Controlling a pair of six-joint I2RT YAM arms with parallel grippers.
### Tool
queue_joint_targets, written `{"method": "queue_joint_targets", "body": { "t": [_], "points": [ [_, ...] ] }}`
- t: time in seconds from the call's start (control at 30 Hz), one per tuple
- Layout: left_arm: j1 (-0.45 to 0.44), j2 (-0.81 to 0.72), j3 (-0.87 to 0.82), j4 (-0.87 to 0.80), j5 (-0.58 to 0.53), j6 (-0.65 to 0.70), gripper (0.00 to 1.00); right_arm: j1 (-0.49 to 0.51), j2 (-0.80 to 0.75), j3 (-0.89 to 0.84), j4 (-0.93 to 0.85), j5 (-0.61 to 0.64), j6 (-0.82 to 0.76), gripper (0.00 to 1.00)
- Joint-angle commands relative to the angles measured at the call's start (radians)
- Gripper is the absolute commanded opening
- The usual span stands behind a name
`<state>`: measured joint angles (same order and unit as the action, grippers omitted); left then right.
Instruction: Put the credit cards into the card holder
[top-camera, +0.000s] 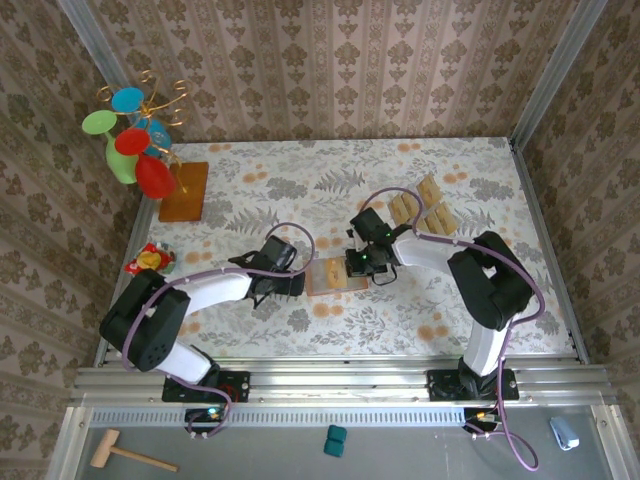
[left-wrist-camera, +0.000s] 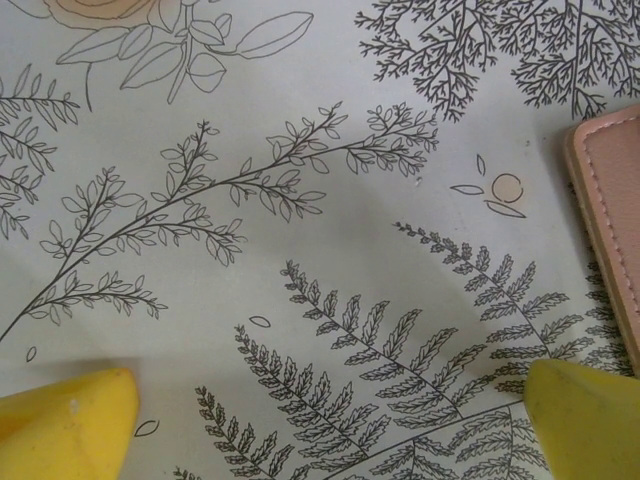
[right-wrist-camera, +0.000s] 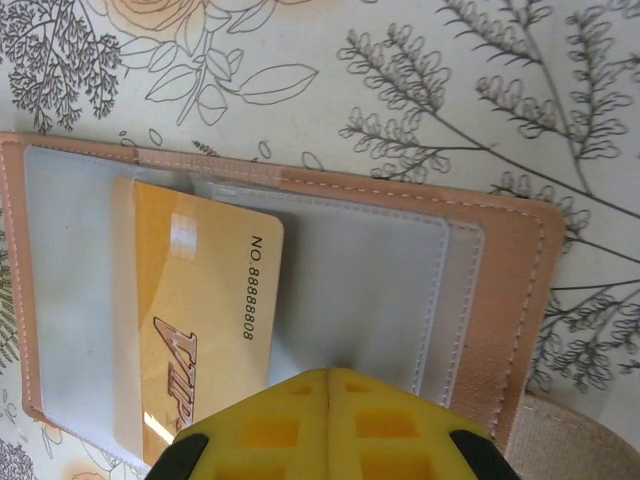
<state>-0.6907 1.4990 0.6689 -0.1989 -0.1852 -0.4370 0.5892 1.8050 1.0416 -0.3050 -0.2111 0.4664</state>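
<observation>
Beside right tool (right-wrist-camera: 327, 374), card (right-wrist-camera: 200, 300) in holder (right-wrist-camera: 510, 290)

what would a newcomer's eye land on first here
Probably the gold card sitting in the open card holder at mid-table, with the right gripper shut just over it. Next comes the bright stand of coloured discs at the far left of the table, then the spare cards at the far right.
</observation>
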Motion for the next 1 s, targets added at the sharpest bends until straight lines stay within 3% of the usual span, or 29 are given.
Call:
{"method": "queue_joint_targets", "body": {
  "t": [0.0,0.6,0.97],
  "points": [
    [-0.008,0.026,0.023,-0.021,-0.012,0.005,1.0,0.018,0.027,0.031,-0.026,0.021,-0.013,0.04],
    [-0.016,0.043,0.023,0.003,-0.003,0.004,1.0,0.082,0.074,0.095,-0.064,0.048,-0.012,0.03],
    [-0.013,0.029,0.021,-0.01,-0.012,0.008,1.0,0.074,0.02,0.127,-0.158,0.154,-0.069,0.04]
  ]
}}
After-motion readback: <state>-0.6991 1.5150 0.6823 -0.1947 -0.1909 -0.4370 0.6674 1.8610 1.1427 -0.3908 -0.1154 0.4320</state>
